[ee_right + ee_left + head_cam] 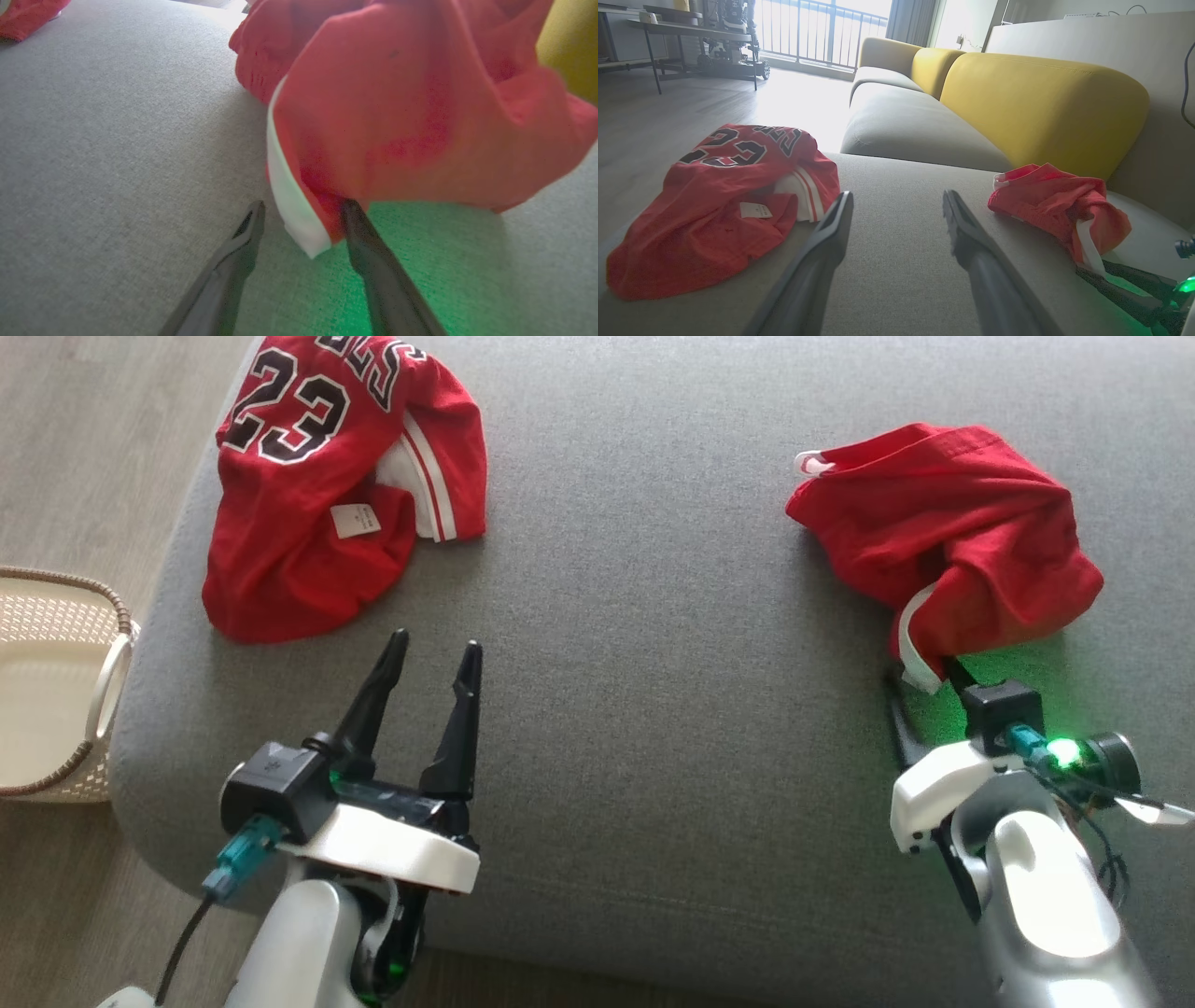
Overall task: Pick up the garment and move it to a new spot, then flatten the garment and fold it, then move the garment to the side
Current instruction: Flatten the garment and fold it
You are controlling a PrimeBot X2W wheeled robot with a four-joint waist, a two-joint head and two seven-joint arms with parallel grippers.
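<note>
**Right fingers straddle the white hem, jaws apart**

Nearest to you, your right gripper [302, 205] sits low over the grey seat cushion [635, 663], on its right side. Its two fingers are spread. The white trim [285, 196] of the red garment [962, 523] hangs down between them. The tip of the finger on the right of the wrist view touches the red cloth just beside the trim, while the other finger stands clear of it. Nothing is pinched. A green glow [420, 261] from the lamp on that wrist colours the cushion under the garment.

Your left gripper [437, 642] is on the near left of the same cushion, with its fingers spread wide and only bare grey fabric between them. You cannot tell from these views whether its tips touch the cushion.

Just past the right fingers, the red garment lies crumpled in a loose heap on the cushion's right part, with a small white loop at its far left edge.

Well apart from it, at the cushion's far left corner, lies a red jersey [299, 523]. It is also rumpled, shows the number 23 and has a white label [356, 521] facing up.

A pale woven basket [56, 616] stands on the wooden floor [84, 448], just off the cushion's left edge.

Farther back, yellow backrests [1041, 107] rise behind the seat, and beyond them is a bright window with a railing [822, 32].
</note>
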